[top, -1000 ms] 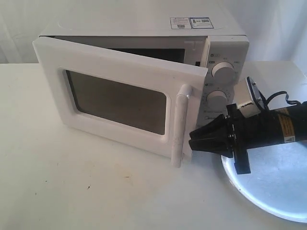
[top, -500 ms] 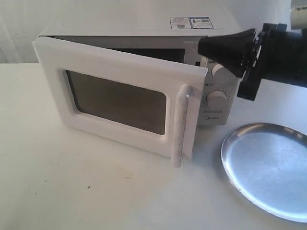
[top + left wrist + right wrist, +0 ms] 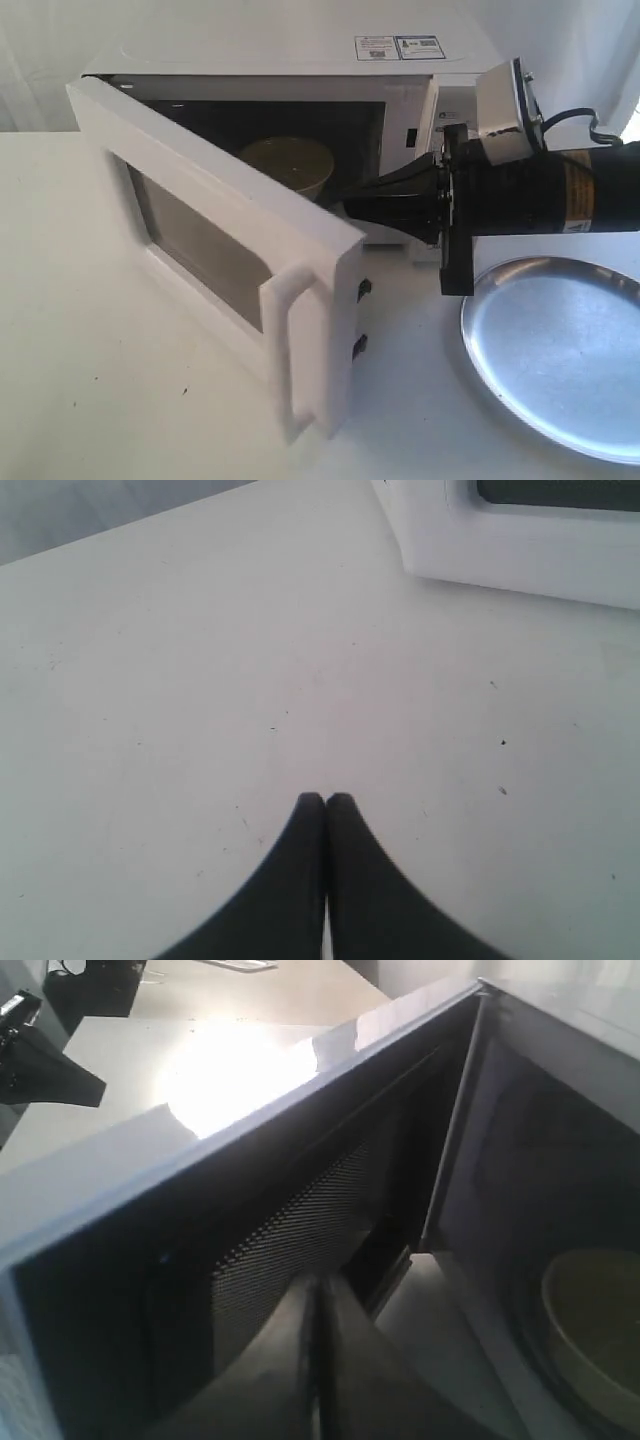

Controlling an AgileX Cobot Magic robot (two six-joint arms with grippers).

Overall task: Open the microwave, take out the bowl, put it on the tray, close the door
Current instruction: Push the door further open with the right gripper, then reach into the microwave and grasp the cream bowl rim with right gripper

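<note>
The white microwave (image 3: 290, 60) stands at the back with its door (image 3: 215, 255) swung about halfway open. Inside sits the cream-beige bowl (image 3: 287, 165), also seen in the right wrist view (image 3: 595, 1325). My right gripper (image 3: 350, 207) is shut, empty, its tips against or just off the door's black mesh inner side (image 3: 290, 1250), in front of the cavity. The silver tray (image 3: 560, 350) lies on the table at the right, under the right arm. My left gripper (image 3: 325, 800) is shut and empty above bare table, near a corner of the microwave (image 3: 500, 540); the exterior view does not show it.
The door's bar handle (image 3: 300, 350) juts toward the table's front, and two latch hooks (image 3: 362, 315) jut from the door's inner side. The white table (image 3: 100, 400) spreads out left of the door. A dark device (image 3: 40, 1060) sits on a far surface in the right wrist view.
The door has swung from slightly ajar to about halfway open, exposing the bowl. My right gripper went from low by the handle, up past the knobs, then down behind the door.
</note>
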